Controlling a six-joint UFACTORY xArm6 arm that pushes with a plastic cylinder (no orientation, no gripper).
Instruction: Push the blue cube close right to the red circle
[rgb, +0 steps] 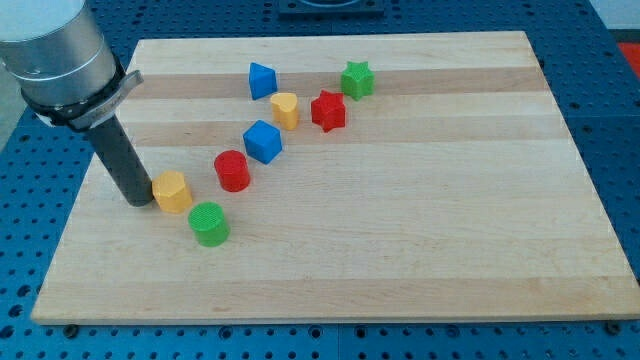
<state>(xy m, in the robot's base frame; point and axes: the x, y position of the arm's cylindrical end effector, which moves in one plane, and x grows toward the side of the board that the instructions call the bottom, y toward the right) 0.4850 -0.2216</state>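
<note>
The blue cube (263, 141) sits on the wooden board just up and right of the red circle (232, 171), a small gap between them. My tip (138, 201) rests on the board at the view's left, touching or almost touching the left side of a yellow block (172, 192). The tip is well left of the red circle and the blue cube.
A green circle (209, 224) lies below the yellow block. A second blue block (262, 80), a yellow heart-like block (286, 110), a red star (328, 110) and a green star (357, 79) sit toward the view's top. The board's left edge (85, 195) is close to the tip.
</note>
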